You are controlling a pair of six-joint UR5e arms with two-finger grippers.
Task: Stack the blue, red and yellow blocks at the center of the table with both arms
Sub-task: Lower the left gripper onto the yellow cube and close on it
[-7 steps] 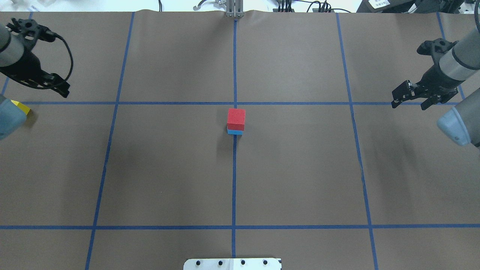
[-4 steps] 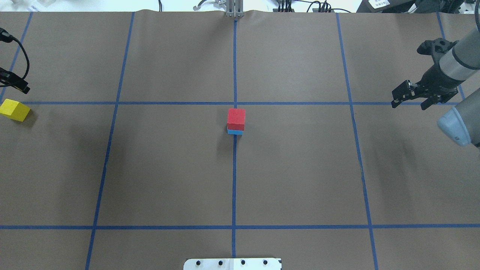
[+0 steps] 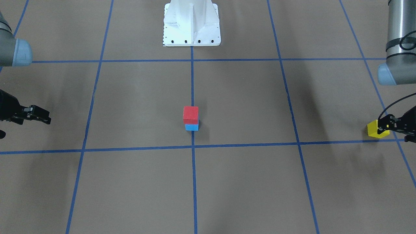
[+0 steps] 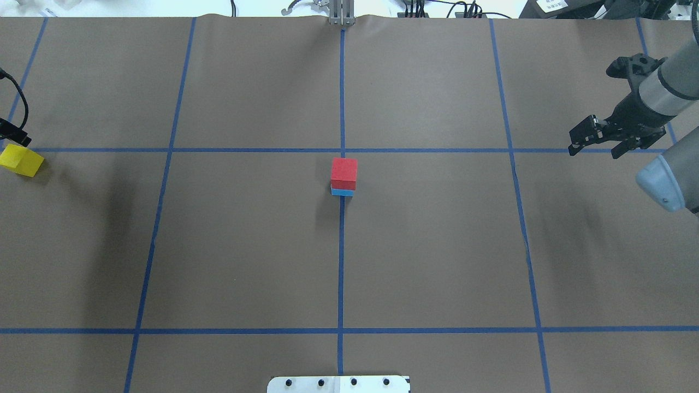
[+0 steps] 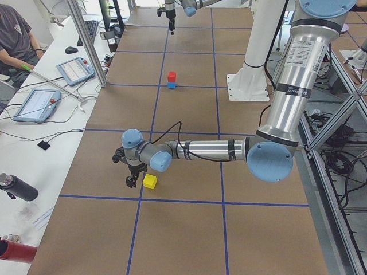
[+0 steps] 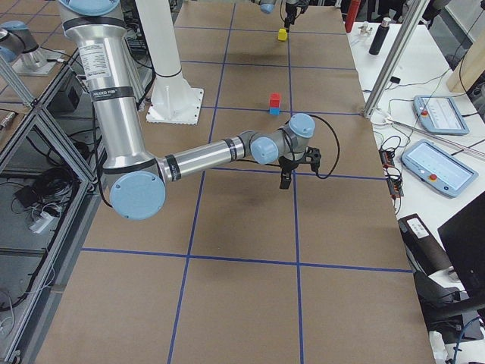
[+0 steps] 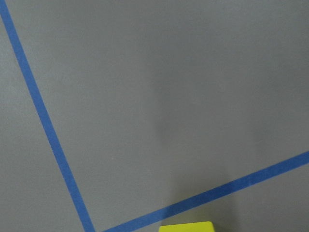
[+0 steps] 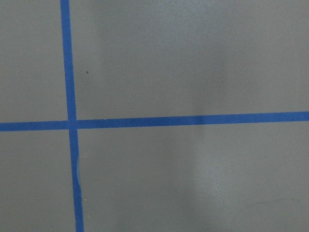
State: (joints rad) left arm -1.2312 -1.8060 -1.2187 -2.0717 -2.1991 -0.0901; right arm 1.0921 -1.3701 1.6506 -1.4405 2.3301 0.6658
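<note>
At the table's middle the red block (image 4: 343,172) sits squarely on the blue block (image 4: 342,192), seen also as red block (image 3: 190,114) over blue block (image 3: 191,127). The yellow block (image 4: 21,161) lies alone near the robot's left table end. My left gripper (image 3: 393,133) hovers open right by the yellow block (image 3: 375,129), one finger overlapping it in the front-facing view, nothing between the fingers. In the left wrist view the yellow block (image 7: 187,226) peeks in at the bottom edge. My right gripper (image 4: 594,152) hangs open and empty far right.
The white pedestal base (image 3: 191,26) stands at the robot's side of the table. Beyond the far table edge runs a white desk with tablets (image 5: 34,103), a bottle (image 5: 14,186) and a seated person (image 5: 14,34).
The left arm swung out toward the table's left end, uncovering the yellow block, and its gripper now sits close beside that block. The right gripper barely shifted. The stack is unmoved.
</note>
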